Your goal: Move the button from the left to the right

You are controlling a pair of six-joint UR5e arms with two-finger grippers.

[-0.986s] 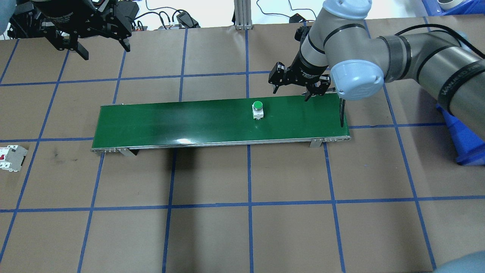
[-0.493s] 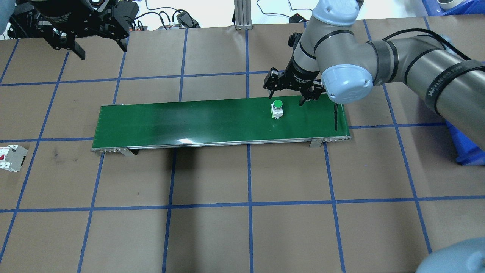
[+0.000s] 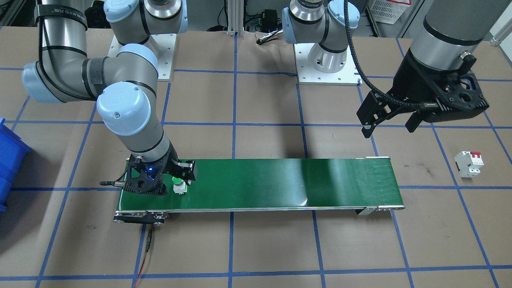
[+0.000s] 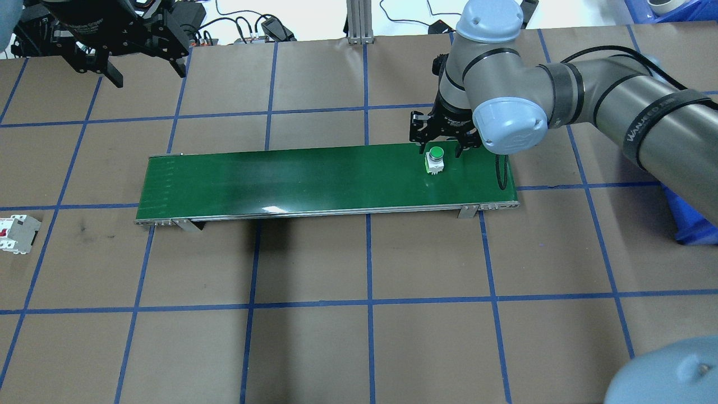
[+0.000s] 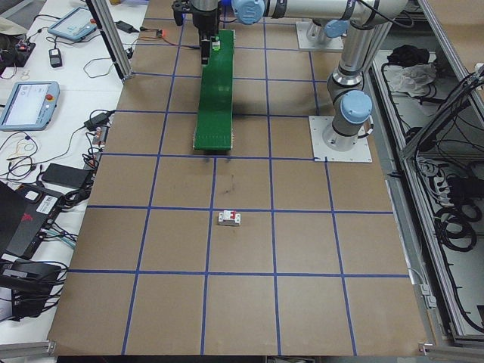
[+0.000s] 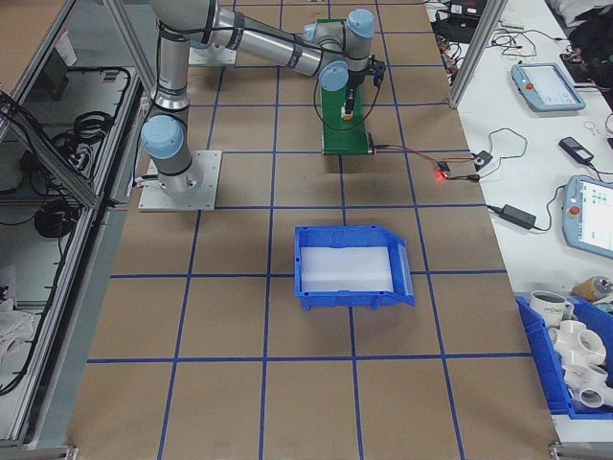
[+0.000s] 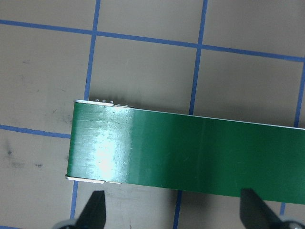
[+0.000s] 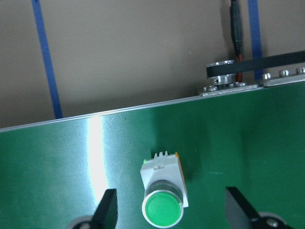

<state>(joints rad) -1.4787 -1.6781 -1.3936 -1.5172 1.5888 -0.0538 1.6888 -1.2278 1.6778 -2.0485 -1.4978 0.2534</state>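
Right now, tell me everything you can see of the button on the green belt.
The button is a small switch with a white, plastic-looking boxy body, a sliver of orange at one edge and a round, glossy green cap ringed in silver. It stands on the green belt, near the end on the robot's right, its cap facing up. The right tool is open with one finger on each side of it, and neither finger touches it. Only the belt touches it.
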